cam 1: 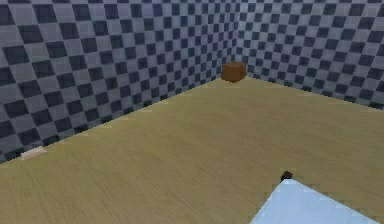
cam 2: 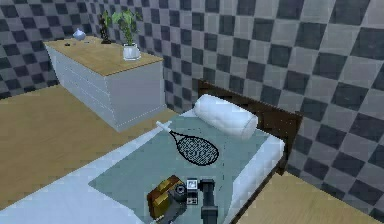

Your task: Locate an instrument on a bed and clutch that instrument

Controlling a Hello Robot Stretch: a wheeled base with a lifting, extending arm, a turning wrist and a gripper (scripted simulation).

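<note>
**Arm side view, bottom edge.** The gripper (cam 2: 182,192), at the far end of the dark arm (cam 2: 210,212), stands at a small brown object (cam 2: 162,196) that lies on the bed (cam 2: 120,172). The state of the jaws cannot be told, nor whether anything is held.

The brown object is squat, with a yellowish rim and a dark face. It is probably the sought instrument, though its form is too small to name. Farther up the cover lie a tennis racket (cam 2: 195,147) and a white pillow (cam 2: 226,117), the pillow near the dark headboard (cam 2: 272,116).

**Step in hand:** the grasp, with the search judged complete. The next move calls for the fingers to settle squarely on the object, then a lift clear of the cover.

Beyond the bed, a dresser (cam 2: 110,82) bears a potted plant (cam 2: 128,35).

**Forward view.** A brown box (cam 1: 234,72) sits in the room's corner.
</note>
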